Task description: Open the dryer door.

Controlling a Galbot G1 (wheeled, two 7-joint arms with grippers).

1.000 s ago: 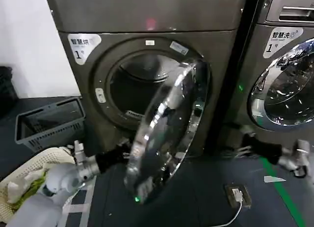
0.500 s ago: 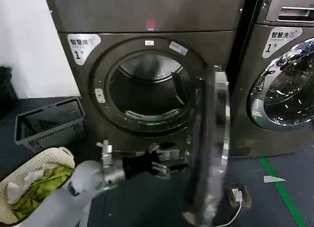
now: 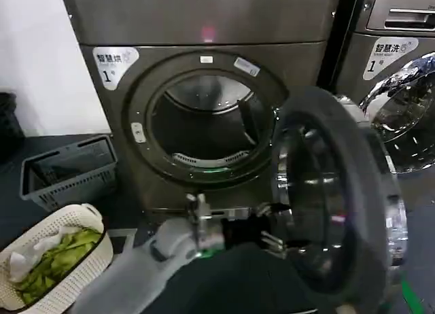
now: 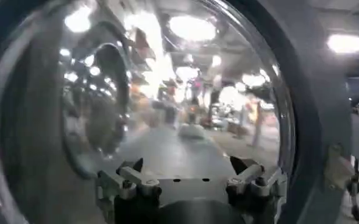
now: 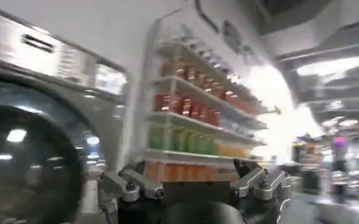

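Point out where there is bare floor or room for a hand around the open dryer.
Free: the dryer's round opening, and the dark floor between the grey basket and the dryer front. Crowded: low at centre, where the left hand, open, sits against the inner face of the dryer door. The white basket of green cloth fills the near-left corner.

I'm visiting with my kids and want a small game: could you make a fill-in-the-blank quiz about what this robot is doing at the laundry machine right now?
1. The dryer door is swung ____, so the round drum opening shows.
2. The robot's ____ hand reaches against the door's inner side, fingers spread.
3. The white basket at the robot's left holds ____ laundry.
4. The sticker on the machine's front shows the number ____.

Missing words: open; left; green; 1
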